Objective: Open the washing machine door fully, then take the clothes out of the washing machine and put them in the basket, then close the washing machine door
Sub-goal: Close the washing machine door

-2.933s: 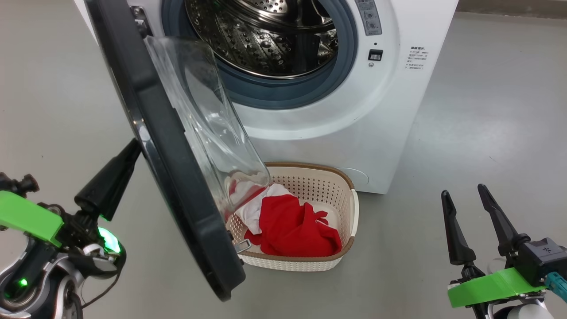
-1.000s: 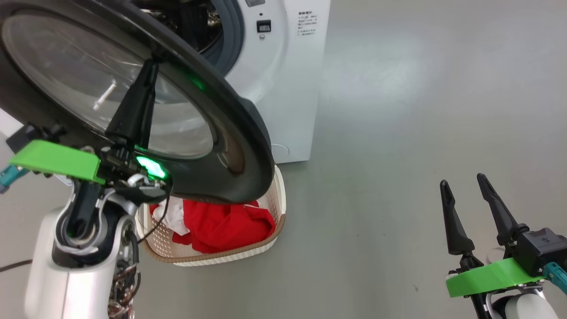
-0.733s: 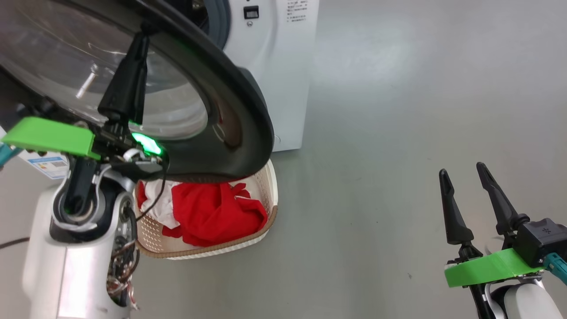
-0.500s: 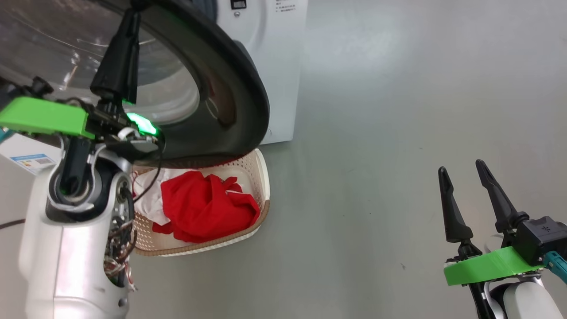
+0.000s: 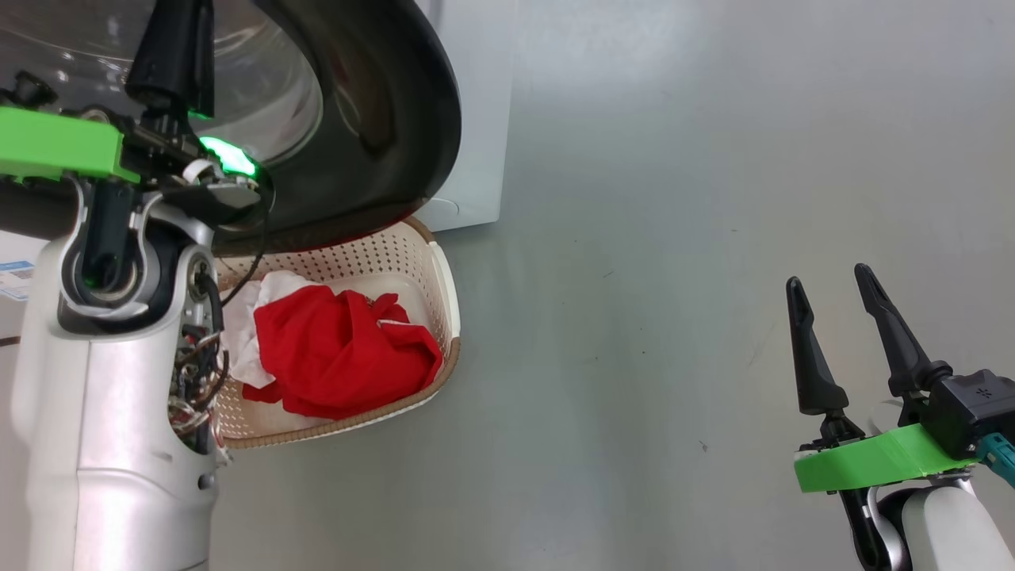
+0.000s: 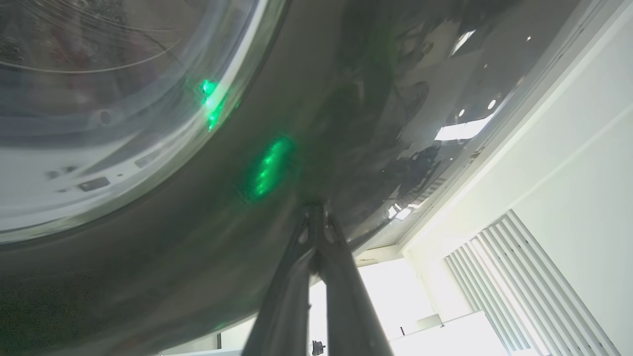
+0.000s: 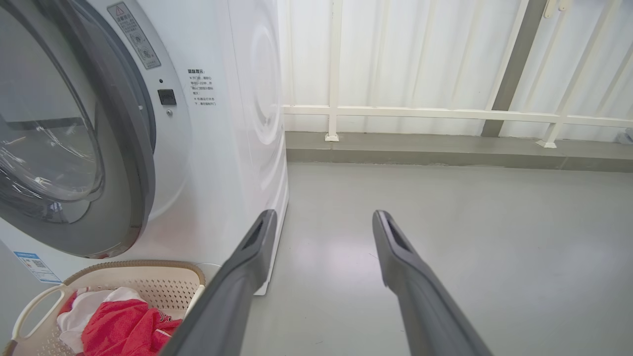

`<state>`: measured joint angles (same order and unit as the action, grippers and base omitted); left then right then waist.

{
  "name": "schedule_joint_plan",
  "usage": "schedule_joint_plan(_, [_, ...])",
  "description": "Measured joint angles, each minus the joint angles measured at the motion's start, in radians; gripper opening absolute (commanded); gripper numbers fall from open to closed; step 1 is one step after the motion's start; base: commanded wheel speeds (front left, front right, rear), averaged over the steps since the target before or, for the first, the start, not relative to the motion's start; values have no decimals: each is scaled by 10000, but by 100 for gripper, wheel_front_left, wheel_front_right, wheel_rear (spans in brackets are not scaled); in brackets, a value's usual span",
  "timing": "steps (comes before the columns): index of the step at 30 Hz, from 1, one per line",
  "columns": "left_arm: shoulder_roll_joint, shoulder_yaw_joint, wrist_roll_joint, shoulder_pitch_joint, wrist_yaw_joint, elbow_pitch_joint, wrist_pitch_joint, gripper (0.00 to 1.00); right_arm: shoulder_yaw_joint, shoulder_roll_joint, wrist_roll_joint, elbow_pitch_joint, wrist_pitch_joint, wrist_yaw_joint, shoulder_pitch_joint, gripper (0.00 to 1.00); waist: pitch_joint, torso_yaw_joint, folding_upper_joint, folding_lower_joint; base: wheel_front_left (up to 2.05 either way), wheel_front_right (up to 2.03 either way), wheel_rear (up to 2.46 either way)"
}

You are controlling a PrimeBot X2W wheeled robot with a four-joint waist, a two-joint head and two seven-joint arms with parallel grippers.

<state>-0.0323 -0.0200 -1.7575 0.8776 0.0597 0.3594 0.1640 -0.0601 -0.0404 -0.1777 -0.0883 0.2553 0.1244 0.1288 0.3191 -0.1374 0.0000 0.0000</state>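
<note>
Blue label (image 7: 30, 265) on washing machine (image 7: 237, 99), print illegible

On the big white front-loading washing machine (image 7: 237, 123) I find three markings, with no wording legible. A grey sticker (image 7: 134, 35) high on its front bears a red warning triangle. Below it sits a block of small dark print (image 7: 200, 88). A blue label (image 7: 30, 266) with a QR-like square is at the lower corner.

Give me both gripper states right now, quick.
Left gripper: shut, holding nothing, tips against the black rim of the washing machine door.
Right gripper: open, empty.
</note>
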Motion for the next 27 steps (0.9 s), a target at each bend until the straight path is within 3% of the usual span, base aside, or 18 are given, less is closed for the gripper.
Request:
schedule_joint_plan(11, [12,128,17,-147,125,224,249,0,-48,0,-4,-33,0,0,0,100,-84,165,0,0,0,0,0])
schedule_joint_plan(12, [-2,130,29,-314,123,182,245,6,-52,0,-8,-40,0,0,0,100,-132,204,0,0,0,0,0])
schedule_joint_plan(13, [-23,138,79,-508,123,127,196,49,-58,0,-25,-61,0,0,-1,100,-185,243,0,0,0,0,0])
schedule_joint_plan(14, [-59,148,155,-720,117,58,140,100,-63,0,-44,-86,0,0,-3,100,-244,286,0,0,0,0,0])
schedule_joint_plan(21, [-757,552,1524,-2238,-65,-700,-360,100,-92,-2,-59,-190,0,0,-23,100,-804,624,0,0,0,0,0])
schedule_joint_plan(27, [-1622,1432,4405,-3784,205,-1603,-1801,100,-134,-2,-59,-286,0,0,-268,100,-1380,982,0,0,0,0,0])
